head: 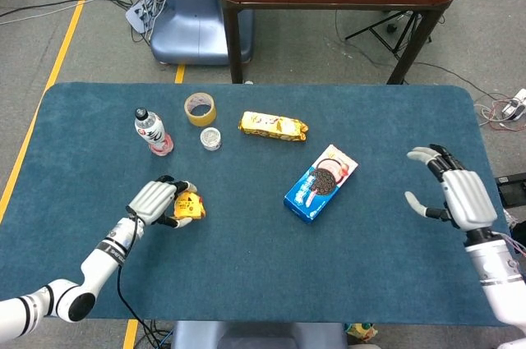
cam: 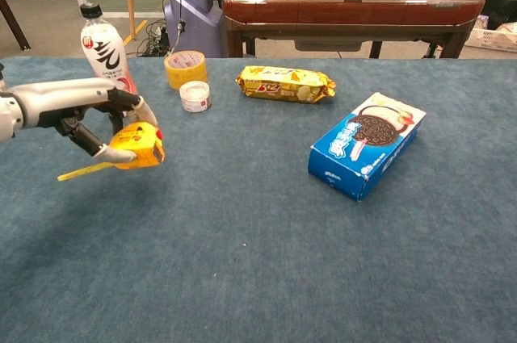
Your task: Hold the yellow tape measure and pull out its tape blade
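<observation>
The left hand (cam: 89, 113) gripped the yellow tape measure (cam: 137, 144) above the desk (cam: 266, 246), a short blade (cam: 81, 171) trailing; the released right hand (head: 456, 193) likely needed to cross over and pinch it.

Table's covered in a matt, slightly fuzzy dark blue cloth (cam: 266, 262). The yellow plastic tape measure (cam: 139, 144) looks smooth with a bit of shine. The blue cardboard cookie box (cam: 367, 144) is glossy, the yellow foil snack wrapper (cam: 284, 83) crinkly and shiny. The clear plastic bottle (cam: 107, 59) has a slick label.
</observation>
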### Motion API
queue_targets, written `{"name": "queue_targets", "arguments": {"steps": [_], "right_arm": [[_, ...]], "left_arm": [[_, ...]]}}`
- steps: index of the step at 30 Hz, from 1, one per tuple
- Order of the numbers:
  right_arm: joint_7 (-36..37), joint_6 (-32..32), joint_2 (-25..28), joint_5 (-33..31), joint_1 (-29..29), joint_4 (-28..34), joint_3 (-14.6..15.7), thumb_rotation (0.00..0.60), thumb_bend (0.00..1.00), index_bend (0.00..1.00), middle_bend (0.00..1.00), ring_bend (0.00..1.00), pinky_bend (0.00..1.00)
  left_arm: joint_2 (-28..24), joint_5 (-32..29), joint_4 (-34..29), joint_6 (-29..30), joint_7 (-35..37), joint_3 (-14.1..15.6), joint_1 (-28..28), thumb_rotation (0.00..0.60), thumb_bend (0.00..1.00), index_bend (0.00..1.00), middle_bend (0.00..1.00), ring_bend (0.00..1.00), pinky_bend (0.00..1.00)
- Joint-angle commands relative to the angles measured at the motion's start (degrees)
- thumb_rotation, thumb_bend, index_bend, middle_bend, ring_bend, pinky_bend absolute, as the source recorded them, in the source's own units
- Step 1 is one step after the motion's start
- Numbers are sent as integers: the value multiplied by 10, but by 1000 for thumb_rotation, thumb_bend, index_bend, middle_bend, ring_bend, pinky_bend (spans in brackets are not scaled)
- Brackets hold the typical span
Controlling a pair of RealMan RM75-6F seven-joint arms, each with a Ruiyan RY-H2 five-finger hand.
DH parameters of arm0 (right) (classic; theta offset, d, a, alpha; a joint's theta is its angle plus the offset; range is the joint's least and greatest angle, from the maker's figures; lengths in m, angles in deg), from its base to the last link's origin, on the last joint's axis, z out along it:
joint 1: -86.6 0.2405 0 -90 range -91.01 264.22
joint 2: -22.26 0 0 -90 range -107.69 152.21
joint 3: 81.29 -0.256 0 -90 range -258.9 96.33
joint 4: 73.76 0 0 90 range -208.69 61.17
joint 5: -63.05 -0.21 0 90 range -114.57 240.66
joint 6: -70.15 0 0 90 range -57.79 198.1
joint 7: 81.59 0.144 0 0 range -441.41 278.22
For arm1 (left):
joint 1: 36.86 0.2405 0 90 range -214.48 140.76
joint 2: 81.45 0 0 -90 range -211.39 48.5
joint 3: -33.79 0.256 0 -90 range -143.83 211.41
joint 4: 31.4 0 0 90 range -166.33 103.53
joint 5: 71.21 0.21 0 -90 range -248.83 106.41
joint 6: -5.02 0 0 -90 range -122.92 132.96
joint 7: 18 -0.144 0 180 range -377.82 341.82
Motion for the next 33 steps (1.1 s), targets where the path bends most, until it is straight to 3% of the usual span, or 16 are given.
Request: {"name": "queue_targets", "arguments": {"steps": [1, 9, 17, 26, 33], "right_arm": [[-17, -31, -15, 14, 36, 24, -9, 600, 359, 197, 173, 75, 209], [-53, -81, -76, 6, 118, 51, -36, 600, 300, 183, 159, 57, 168], [-134, -113, -154, -66, 198, 61, -67, 600, 268, 173, 137, 38, 144], [-229, -105, -238, -157, 274, 44, -92, 600, 268, 165, 135, 38, 143], [-282, -94, -273, -200, 317, 32, -103, 600, 270, 165, 134, 37, 143]], "left_arm": [[-38, -48, -63, 8, 6, -27, 4, 600, 262, 551, 547, 407, 142], [-83, -146, -167, 22, -5, -70, -10, 600, 262, 548, 547, 407, 152], [-98, -237, -237, 50, -30, -101, -39, 600, 262, 547, 550, 411, 167], [-111, -321, -294, 83, -55, -119, -68, 600, 262, 546, 551, 422, 181], [-120, -366, -319, 101, -65, -126, -84, 600, 262, 544, 553, 426, 189]]}}
